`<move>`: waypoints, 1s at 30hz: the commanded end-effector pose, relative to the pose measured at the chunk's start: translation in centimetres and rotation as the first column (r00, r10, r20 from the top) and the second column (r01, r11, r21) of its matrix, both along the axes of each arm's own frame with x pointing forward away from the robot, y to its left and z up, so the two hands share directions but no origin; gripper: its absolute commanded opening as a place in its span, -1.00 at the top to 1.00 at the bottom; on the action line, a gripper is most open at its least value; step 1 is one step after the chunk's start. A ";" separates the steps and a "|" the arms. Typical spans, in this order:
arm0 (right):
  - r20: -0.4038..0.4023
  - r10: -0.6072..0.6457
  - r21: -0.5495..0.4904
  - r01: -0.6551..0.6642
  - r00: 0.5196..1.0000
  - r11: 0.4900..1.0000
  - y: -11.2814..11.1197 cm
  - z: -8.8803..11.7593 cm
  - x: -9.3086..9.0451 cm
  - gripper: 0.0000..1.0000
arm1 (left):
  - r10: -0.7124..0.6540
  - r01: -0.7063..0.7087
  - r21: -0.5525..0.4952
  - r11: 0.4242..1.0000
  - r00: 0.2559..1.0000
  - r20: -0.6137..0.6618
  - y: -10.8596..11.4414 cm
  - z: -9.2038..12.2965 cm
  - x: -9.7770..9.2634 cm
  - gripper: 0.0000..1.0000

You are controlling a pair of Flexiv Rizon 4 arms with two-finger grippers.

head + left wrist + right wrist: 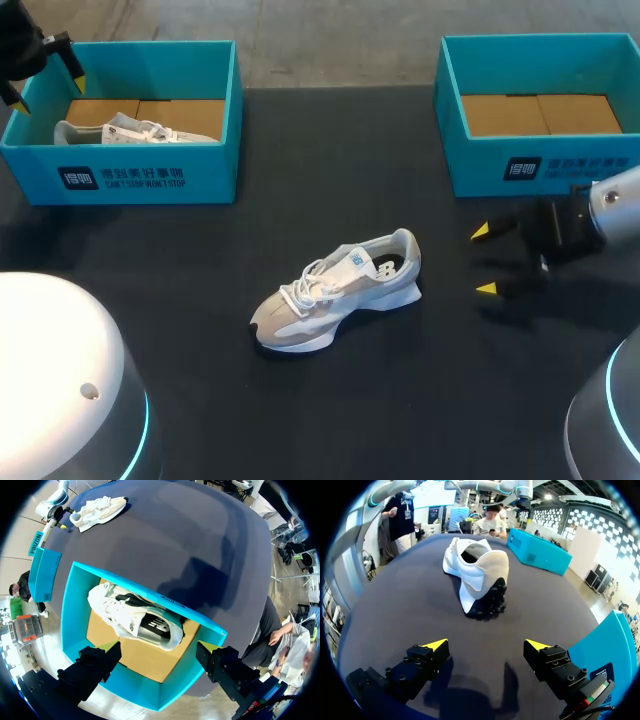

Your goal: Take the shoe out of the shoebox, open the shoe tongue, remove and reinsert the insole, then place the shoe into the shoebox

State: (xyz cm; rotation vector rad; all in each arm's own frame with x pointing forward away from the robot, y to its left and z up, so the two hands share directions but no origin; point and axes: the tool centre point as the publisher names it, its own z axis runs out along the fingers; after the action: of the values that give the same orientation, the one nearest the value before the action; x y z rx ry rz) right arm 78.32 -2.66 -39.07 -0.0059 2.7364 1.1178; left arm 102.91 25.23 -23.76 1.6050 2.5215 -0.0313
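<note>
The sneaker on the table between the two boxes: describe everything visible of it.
The white and beige lace-up sneaker stands upright on its thick white sole on the black table. It has white laces, a dark insole, and black studded tread wrapping up the heel. Its heel faces the open right hand, which is apart from it; only the table touches it.

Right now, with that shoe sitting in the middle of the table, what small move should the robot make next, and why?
Probably ease the right pincer forward to the heel of the shoe. The pincer is open and empty, aimed at the heel, with bare table between them. The shoe sits upright on its sole, unheld.
</note>
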 end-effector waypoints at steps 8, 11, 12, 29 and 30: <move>0.000 -0.002 -0.004 0.002 1.000 1.000 0.1 0.1 -0.1 -1.00 | -0.001 0.001 0.001 1.000 1.000 -0.002 0.0 0.0 0.1 -1.00; 0.000 -0.002 -0.004 0.002 1.000 1.000 0.1 0.1 -0.1 -1.00 | -0.001 0.001 0.001 1.000 1.000 -0.002 0.0 0.0 0.1 -1.00; 0.000 -0.002 -0.004 0.002 1.000 1.000 0.1 0.1 -0.1 -1.00 | -0.001 0.001 0.001 1.000 1.000 -0.002 0.0 0.0 0.1 -1.00; -0.005 0.070 -0.030 -0.071 0.998 0.997 2.5 0.3 1.1 -1.00 | -0.001 0.001 0.001 1.000 1.000 -0.002 0.0 0.0 0.1 -1.00; -0.009 0.078 -0.032 -0.078 0.997 0.996 2.8 0.3 1.3 -1.00 | -0.001 0.001 0.001 1.000 1.000 -0.002 0.0 0.0 0.1 -1.00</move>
State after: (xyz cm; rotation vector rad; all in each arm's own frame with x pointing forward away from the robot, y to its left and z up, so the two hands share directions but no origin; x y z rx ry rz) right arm 78.58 -0.77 -38.59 -0.1061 2.7581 1.1087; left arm 102.91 25.23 -23.76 1.6049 2.5215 -0.0313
